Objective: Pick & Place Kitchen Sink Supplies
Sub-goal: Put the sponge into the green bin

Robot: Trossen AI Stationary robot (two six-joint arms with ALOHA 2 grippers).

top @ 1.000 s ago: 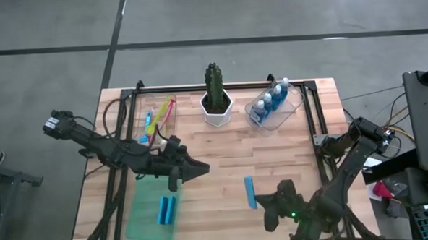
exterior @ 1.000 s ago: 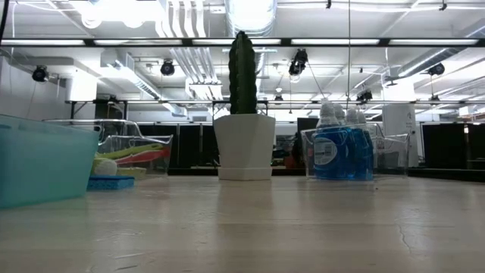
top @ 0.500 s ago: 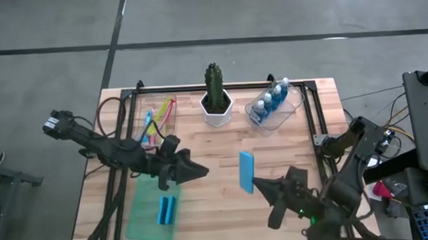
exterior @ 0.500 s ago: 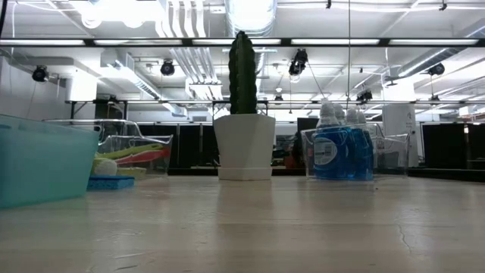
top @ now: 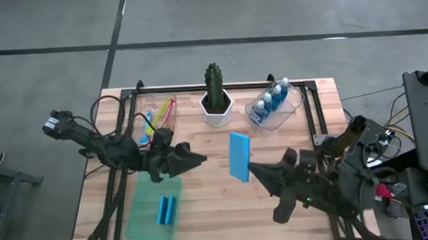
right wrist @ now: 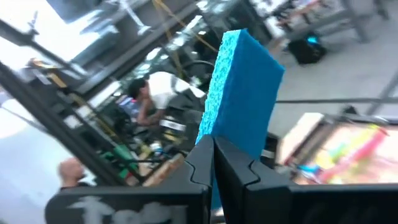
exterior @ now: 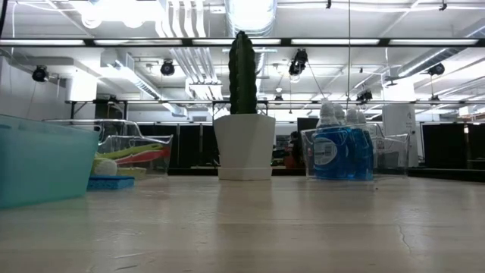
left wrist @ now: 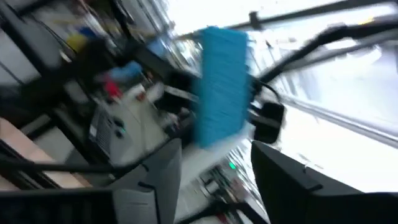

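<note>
One teal-blue sponge (top: 239, 156) is up off the tabletop (top: 274, 179), pinched at its lower edge by your right hand (top: 254, 170); it stands on edge above the middle of the boards, just near of the cactus pot (top: 217, 110). In the right wrist view the sponge (right wrist: 241, 93) rises straight out from between that hand's two dark fingers (right wrist: 231, 165), which are pressed together on it. Your right arm reaches in from the near right corner, raised high and pointing left toward the centre.

Your left hand (top: 194, 161) sits left of the sponge, apart from it, its fingers spread and holding nothing; in the left wrist view the sponge (left wrist: 221, 84) shows beyond the gap between those fingers (left wrist: 152, 177). The left arm comes in from the far left and lies across the tabletop's left side, pointing right.

Two more sponges (top: 166, 209) lie side by side in the green tray (top: 142, 221) at the near left. The brushes (top: 158, 116) rest in a clear bin at the far left, and the blue bottles (top: 272, 99) stand in a clear bin at the far right.
</note>
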